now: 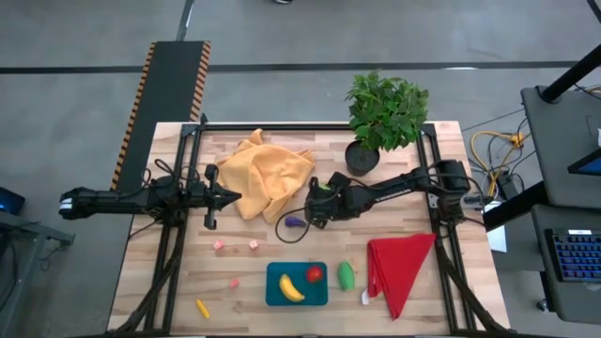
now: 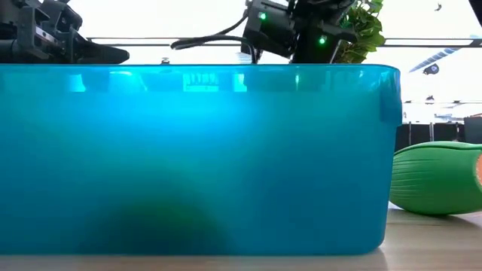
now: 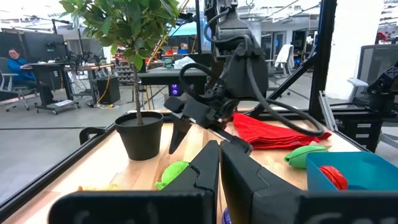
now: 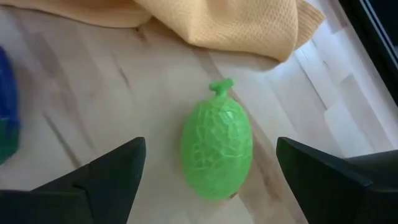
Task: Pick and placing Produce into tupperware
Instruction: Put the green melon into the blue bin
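Beside the orange cloth (image 4: pixel 224 22), a green netted fruit (image 4: pixel 217 148) lies on the desk (image 4: pixel 93 118) directly beneath the right gripper (image 4: pixel 211 180), its long axis running between the spread fingers, bare wood around it. The teal tupperware (image 1: pixel 297 284) holds banana (image 1: pixel 291 287) and tomato (image 1: pixel 314 274). The left gripper (image 1: pixel 230 197), fingers together, waits farther off.

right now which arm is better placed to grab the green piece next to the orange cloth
Right. The right gripper hangs open directly over the green piece, one finger on each side, beside the orange cloth. The left gripper sits on the cloth's far side, shut.
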Action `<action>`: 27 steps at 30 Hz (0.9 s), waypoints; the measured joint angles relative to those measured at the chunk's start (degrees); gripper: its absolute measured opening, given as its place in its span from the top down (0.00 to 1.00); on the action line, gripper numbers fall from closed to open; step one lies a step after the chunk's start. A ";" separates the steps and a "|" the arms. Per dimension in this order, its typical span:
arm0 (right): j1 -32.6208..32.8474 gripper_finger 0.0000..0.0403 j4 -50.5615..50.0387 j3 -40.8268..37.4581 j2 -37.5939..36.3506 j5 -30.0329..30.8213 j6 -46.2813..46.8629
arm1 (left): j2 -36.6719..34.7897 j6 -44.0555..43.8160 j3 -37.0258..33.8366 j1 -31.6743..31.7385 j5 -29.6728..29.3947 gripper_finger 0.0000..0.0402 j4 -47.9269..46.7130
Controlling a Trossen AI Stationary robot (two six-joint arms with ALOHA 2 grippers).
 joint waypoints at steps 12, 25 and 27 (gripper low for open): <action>-2.71 0.12 5.49 -3.97 0.00 -3.64 -1.59 | 0.00 0.00 0.00 0.01 -0.01 1.00 -0.02; -4.82 0.15 13.30 -8.71 0.00 -8.67 -4.11 | 0.00 0.00 0.00 0.00 -0.02 1.00 -0.09; -4.97 0.16 13.54 -9.01 -0.04 -8.83 -4.11 | 0.00 0.00 0.00 0.01 -0.01 1.00 -0.09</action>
